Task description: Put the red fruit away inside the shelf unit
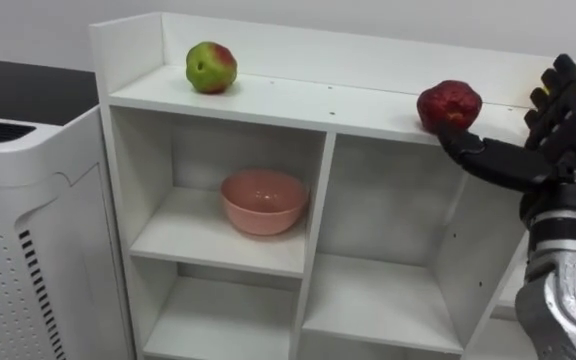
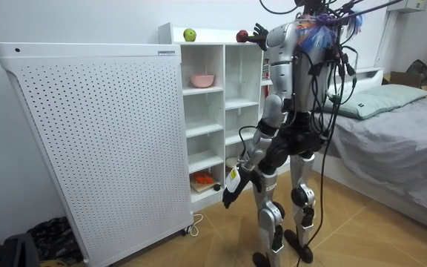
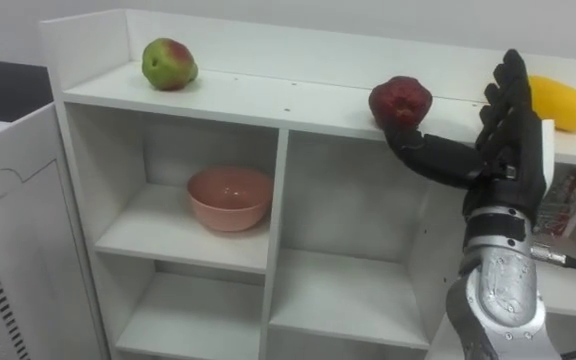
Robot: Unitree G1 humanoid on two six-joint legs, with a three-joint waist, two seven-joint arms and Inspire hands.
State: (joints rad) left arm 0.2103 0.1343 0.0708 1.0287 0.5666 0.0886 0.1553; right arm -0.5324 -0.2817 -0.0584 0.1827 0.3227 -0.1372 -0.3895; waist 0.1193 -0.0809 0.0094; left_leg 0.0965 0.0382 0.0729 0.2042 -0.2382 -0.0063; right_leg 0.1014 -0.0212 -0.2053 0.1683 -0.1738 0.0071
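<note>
Left eye view: my right hand [image 1: 565, 125] is raised at the front edge of the top board of the white closet [image 1: 288, 100]. Its fingers are straight and point up, holding nothing. Only the thumb reaches out, touching the red apple [image 1: 449, 105] low on its near side. That apple sits right at the board's front lip. A green-red apple [image 1: 211, 67] rests well apart to the left, and a pink bowl [image 1: 264, 202] sits in the compartment below it.

Room view: the robot stands upright facing the closet, right arm lifted to the top board, left hand [image 2: 232, 191] hanging low by its thigh.

Right eye view: beyond the 2 apples, a yellow mango [image 3: 563, 103] lies just behind the raised fingers. I judge the red apple firm, fairly light and smooth-skinned, so it could roll or slip off the lip. I would take it round its widest part, thumb opposite the fingers
</note>
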